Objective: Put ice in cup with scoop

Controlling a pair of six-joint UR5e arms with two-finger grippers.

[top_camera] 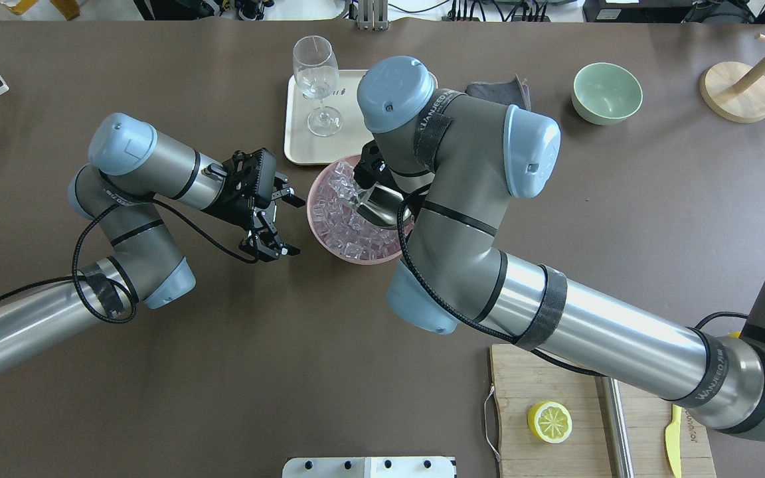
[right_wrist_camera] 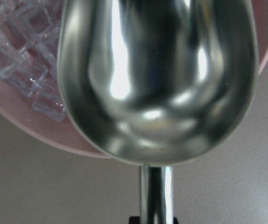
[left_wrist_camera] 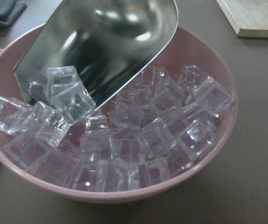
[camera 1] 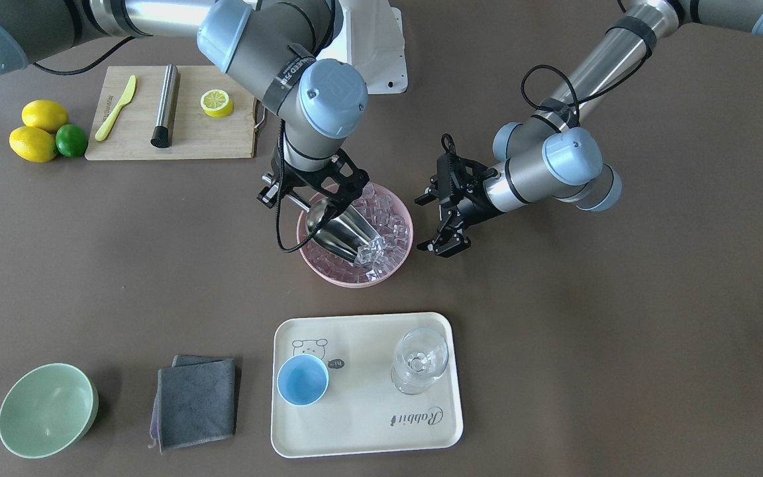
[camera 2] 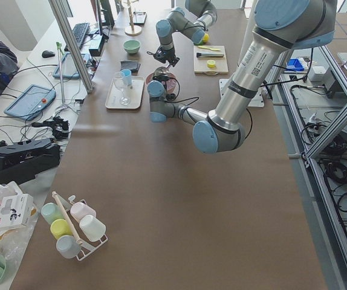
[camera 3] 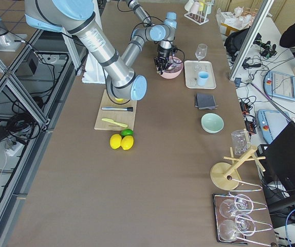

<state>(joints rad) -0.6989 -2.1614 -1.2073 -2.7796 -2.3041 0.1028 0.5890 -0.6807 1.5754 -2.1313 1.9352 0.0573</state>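
The steel scoop (camera 1: 345, 232) lies tilted in a pink bowl (camera 1: 328, 275), its mouth facing up among the ice (camera 1: 388, 225). My right gripper (camera 1: 289, 192) is shut on the scoop's rod handle (right_wrist_camera: 156, 196). The left wrist view shows two cubes (left_wrist_camera: 64, 93) at the scoop's mouth (left_wrist_camera: 106, 46). My left gripper (camera 1: 433, 224) is open and empty, just beside the bowl on the table side away from the scoop. The light-blue cup (camera 1: 302, 379) stands upright and empty on a cream tray (camera 1: 368, 424). In the overhead view my right arm hides the cup.
A clear stemmed glass (camera 1: 420, 361) stands on the tray beside the cup. A grey cloth (camera 1: 196, 401) and a pale green bowl (camera 1: 47, 411) lie further along. A cutting board (camera 1: 176, 132) carries a steel cylinder, a yellow knife and half a lemon; lemons and a lime (camera 1: 71, 140) sit beside it.
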